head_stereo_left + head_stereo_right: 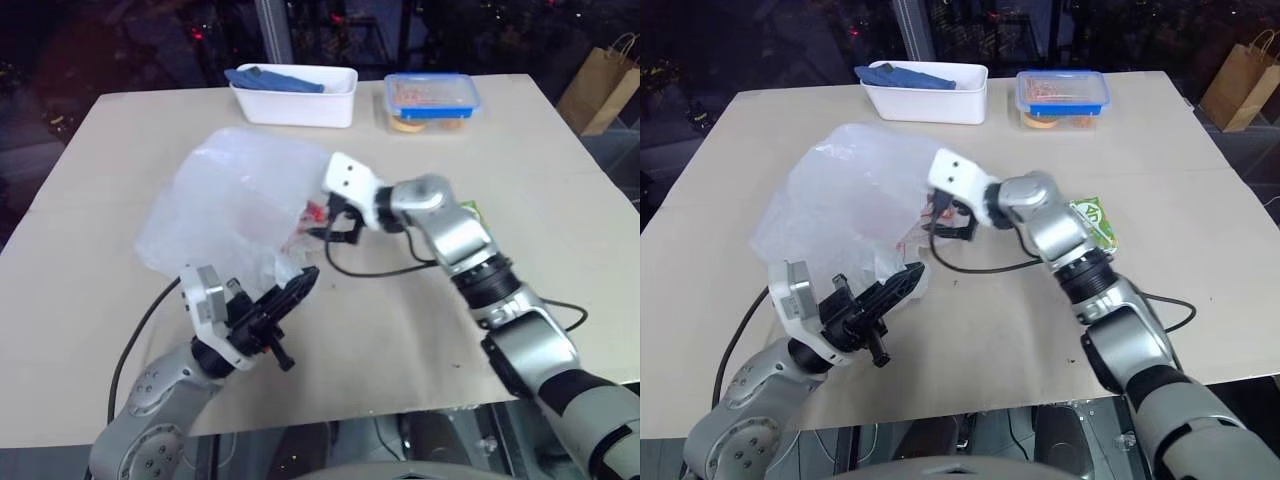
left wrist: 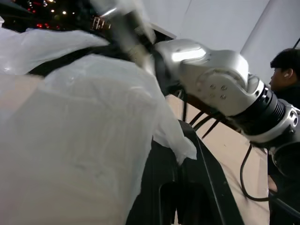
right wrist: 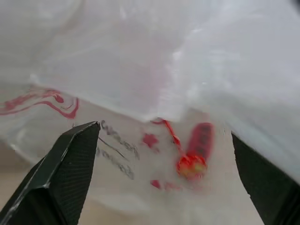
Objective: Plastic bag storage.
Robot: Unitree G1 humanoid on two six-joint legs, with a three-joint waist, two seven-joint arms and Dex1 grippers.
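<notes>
Crinkly plastic bag point(image 1: 235, 205) is mid-gathering: left gripper point(image 1: 290, 295) pinches its near edge; right gripper point(image 1: 335, 228), spread, needs a fresh grasp.

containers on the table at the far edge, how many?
2. A white tub holding something dark blue sits at the far edge, left of a clear box with a blue lid. The plastic bag could hide something behind it.

text: none legible | plastic bag point(image 3: 154, 70): red print, perhaps characters, too blurred to read
</notes>
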